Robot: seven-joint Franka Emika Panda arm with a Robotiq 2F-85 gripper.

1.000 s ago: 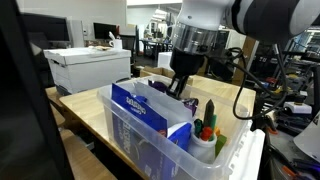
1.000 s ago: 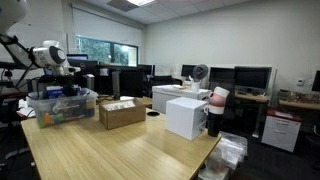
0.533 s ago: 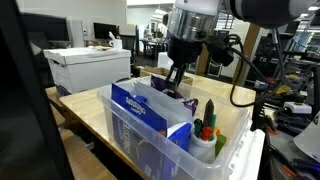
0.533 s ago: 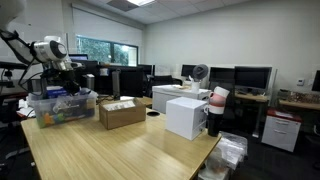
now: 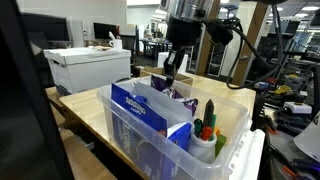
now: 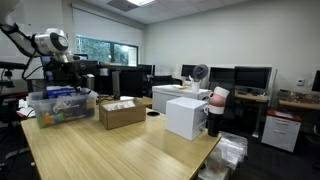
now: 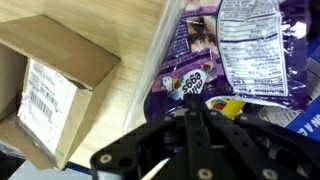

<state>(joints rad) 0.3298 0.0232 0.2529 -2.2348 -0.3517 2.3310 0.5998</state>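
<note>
Gripper: there it is, the gripper [image 5: 170, 70] hanging above the clear plastic bin [image 5: 150, 152], pointing straight down, clear of everything inside; in an exterior view from across the room it [image 6: 72, 66] sits with its fingertips just at the rim of the bin [image 6: 60, 113] at the far end of the table [image 6: 110, 150]

Fingers: pressed tight together into one narrow point, and the wrist view shows the gripper [image 7: 195, 100] with nothing pinched between them

Purple snack bag: right under the tips, the purple snack bag [image 7: 230, 55] lies flat in the bin with its white nutrition panel facing up; from the side only a purple sliver [image 5: 181, 95] peeks out behind the blue box, apart from the gripper

Blue box: the blue box [image 5: 142, 110] stands on edge along the near wall of the bin, just beside the bag

Cup: a white cup [image 5: 204, 142] holding green, red and orange pieces sits at the bin's other end, away from the gripper

Cardboard box: an open cardboard box [image 6: 122, 113] rests on the table next to the bin; the wrist view catches it [image 7: 50, 85] with a white label on its side, a strip of bare wood between it and the bin wall

White box: a closed white box [image 5: 85, 68] stands on the table beyond the bin
</note>
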